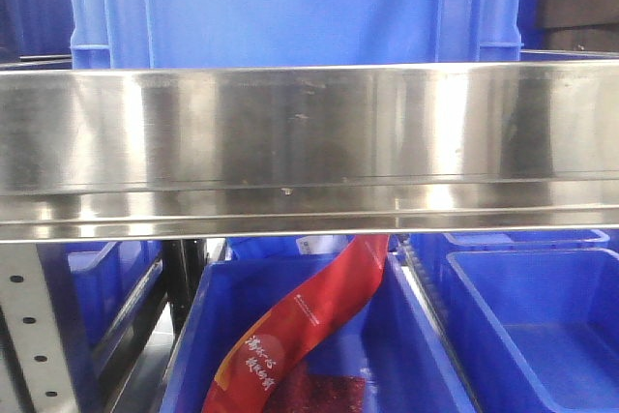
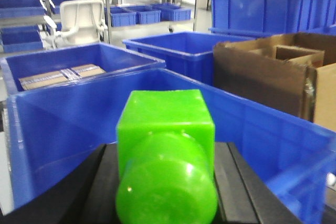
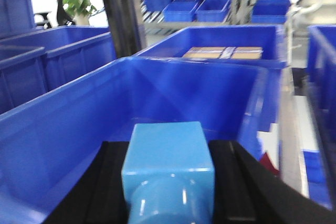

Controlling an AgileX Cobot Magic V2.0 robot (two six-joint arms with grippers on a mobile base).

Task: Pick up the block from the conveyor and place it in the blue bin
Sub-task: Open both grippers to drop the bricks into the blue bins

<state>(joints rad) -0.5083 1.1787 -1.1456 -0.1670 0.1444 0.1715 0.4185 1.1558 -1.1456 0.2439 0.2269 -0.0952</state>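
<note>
In the left wrist view, my left gripper [image 2: 167, 153] is shut on a bright green block [image 2: 165, 124] with a round peg end facing the camera. Black fingers [image 2: 100, 187] press its sides. It hangs over an open blue bin [image 2: 58, 129]. The right wrist view shows my right gripper [image 3: 168, 146] shut on a light blue block [image 3: 167, 169], held between black fingers [image 3: 107, 182] above the same blue bin [image 3: 68, 124]. The conveyor is out of view. Neither gripper appears in the front view.
A wide steel rail [image 1: 309, 142] crosses the front view, with a blue crate [image 1: 290, 7] above and blue bins holding a red banner [image 1: 309, 321] below. A brown cardboard box [image 2: 273, 72], a white chair [image 2: 79, 22] and shelves of blue bins stand around.
</note>
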